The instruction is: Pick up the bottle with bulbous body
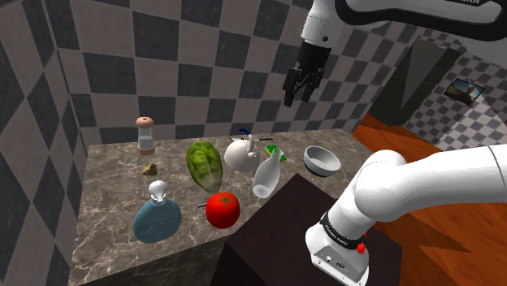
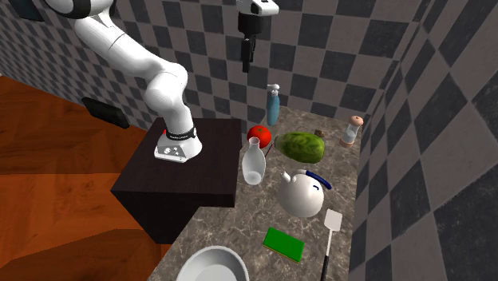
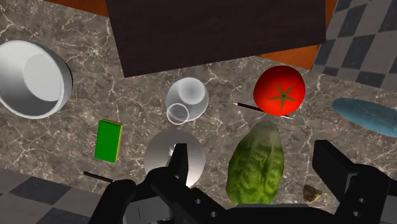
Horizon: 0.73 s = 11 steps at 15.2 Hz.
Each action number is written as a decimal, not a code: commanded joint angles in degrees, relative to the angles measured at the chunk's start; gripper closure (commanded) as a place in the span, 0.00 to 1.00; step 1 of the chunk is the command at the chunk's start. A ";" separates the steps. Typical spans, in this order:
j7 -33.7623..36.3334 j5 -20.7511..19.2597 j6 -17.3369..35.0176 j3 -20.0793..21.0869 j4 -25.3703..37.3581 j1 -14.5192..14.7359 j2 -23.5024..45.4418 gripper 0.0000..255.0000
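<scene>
One of my fingers (image 3: 180, 164) hides part of the white teapot (image 3: 195, 159). The wrist view's edge cuts the blue bottle (image 3: 372, 116). In the shoulder view, the brown lump (image 1: 149, 169) at the lettuce's (image 1: 204, 165) nine o'clock is too small to name.

Tomato (image 1: 222, 209), bowl (image 1: 325, 166), teapot (image 1: 240, 154), green sponge (image 2: 285, 243).

Arm (image 1: 422, 183): glossy white rounded shells with dark joints between the segments. A black band (image 1: 341, 231) with small white lettering sits above the flared white base (image 1: 331, 258), which bears small dark marks and a red spot (image 1: 360, 246). Hand (image 1: 294, 101): all black, a blocky body with small round holes on its face and two flat, square-tipped fingers (image 3: 331, 167).
</scene>
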 commanded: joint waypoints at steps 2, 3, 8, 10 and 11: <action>-0.43 -0.33 1.82 -0.47 -1.88 -0.24 -0.13 0.00; -0.85 -0.68 3.67 -0.96 -3.70 -0.49 -0.17 0.00; -2.96 -2.51 13.40 -3.53 -11.88 -1.94 0.99 0.00; -3.80 -3.30 17.57 -4.65 -14.70 -2.59 2.18 0.00; -4.23 -3.69 19.73 -5.21 -16.01 -2.95 2.95 0.00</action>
